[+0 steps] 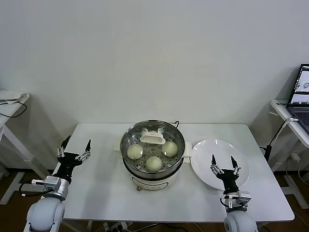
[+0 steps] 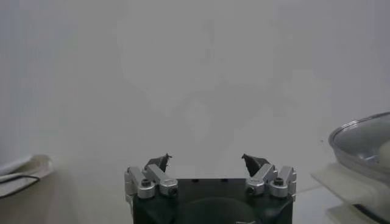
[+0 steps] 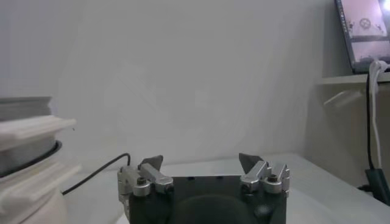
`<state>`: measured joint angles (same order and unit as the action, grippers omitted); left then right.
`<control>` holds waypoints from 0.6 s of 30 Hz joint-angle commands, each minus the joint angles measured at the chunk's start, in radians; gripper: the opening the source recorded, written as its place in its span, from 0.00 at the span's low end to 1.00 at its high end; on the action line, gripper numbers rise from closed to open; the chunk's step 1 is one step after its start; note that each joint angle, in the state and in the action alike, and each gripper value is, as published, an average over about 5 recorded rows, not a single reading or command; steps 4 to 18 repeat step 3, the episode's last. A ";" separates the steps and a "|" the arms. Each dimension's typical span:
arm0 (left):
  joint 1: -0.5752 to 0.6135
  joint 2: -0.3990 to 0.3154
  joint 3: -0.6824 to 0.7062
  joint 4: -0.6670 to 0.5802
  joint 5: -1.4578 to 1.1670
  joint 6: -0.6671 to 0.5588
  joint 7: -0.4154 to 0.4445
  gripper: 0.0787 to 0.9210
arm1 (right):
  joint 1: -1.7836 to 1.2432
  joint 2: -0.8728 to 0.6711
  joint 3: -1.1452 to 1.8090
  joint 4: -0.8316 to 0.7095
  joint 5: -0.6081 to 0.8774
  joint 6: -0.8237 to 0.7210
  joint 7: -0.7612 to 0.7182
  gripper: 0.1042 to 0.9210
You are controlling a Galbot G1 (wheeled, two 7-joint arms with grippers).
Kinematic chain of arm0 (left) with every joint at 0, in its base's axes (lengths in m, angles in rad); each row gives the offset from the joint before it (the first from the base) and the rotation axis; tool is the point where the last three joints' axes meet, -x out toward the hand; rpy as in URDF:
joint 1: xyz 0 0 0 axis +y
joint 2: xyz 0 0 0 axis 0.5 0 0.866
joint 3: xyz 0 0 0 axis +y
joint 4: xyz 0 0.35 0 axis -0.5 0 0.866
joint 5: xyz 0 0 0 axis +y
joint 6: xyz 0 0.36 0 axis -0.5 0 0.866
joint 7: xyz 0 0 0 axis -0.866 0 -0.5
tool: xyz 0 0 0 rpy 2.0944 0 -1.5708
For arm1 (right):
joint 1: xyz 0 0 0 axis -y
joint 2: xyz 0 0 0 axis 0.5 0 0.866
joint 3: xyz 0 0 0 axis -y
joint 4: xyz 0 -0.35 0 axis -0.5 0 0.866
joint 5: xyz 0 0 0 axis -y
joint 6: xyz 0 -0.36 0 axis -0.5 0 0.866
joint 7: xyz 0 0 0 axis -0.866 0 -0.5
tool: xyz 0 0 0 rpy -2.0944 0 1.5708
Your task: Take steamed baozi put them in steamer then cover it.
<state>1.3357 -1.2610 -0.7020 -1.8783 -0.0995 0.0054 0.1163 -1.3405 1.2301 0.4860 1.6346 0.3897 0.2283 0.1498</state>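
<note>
The white surface (image 1: 96, 183) fills the middle of the head view, set against a pale wall. At its centre stands the steamer (image 1: 152, 151), a shiny steel pot on a cream base with a clear lid (image 1: 152, 137) on it, its white handle on top. Through the lid three baozi (image 1: 154, 163) show on the perforated tray: one to the left, one to the right, one nearest the robot. A fourth cannot be made out. Just right of the steamer, close to its side handle, lies a round white plate (image 1: 207, 166), bare. A laptop (image 1: 300, 96) sits on a side desk at far right.

The left pincer (image 1: 74, 150) hovers over the left edge of the surface, well apart from the steamer, fingers spread and holding nothing. The right pincer (image 1: 224, 164) hangs above the plate, fingers likewise apart and empty.
</note>
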 commanded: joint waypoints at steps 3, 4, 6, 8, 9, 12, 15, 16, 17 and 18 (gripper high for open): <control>0.009 0.000 0.003 0.015 0.004 -0.024 0.008 0.88 | -0.006 0.000 0.005 -0.009 -0.010 0.005 0.009 0.88; 0.009 0.000 0.003 0.015 0.004 -0.024 0.008 0.88 | -0.006 0.000 0.005 -0.009 -0.010 0.005 0.009 0.88; 0.009 0.000 0.003 0.015 0.004 -0.024 0.008 0.88 | -0.006 0.000 0.005 -0.009 -0.010 0.005 0.009 0.88; 0.009 0.000 0.003 0.015 0.004 -0.024 0.008 0.88 | -0.006 0.000 0.005 -0.009 -0.010 0.005 0.009 0.88; 0.009 0.000 0.003 0.015 0.004 -0.024 0.008 0.88 | -0.006 0.000 0.005 -0.009 -0.010 0.005 0.009 0.88; 0.009 0.000 0.003 0.015 0.004 -0.024 0.008 0.88 | -0.006 0.000 0.005 -0.009 -0.010 0.005 0.009 0.88; 0.009 0.000 0.003 0.015 0.004 -0.024 0.008 0.88 | -0.006 0.000 0.005 -0.009 -0.010 0.005 0.009 0.88; 0.009 0.000 0.003 0.015 0.004 -0.024 0.008 0.88 | -0.006 0.000 0.005 -0.009 -0.010 0.005 0.009 0.88; 0.009 0.000 0.003 0.015 0.004 -0.024 0.008 0.88 | -0.006 0.000 0.005 -0.009 -0.010 0.005 0.009 0.88; 0.009 0.000 0.003 0.015 0.004 -0.024 0.008 0.88 | -0.006 0.000 0.005 -0.009 -0.010 0.005 0.009 0.88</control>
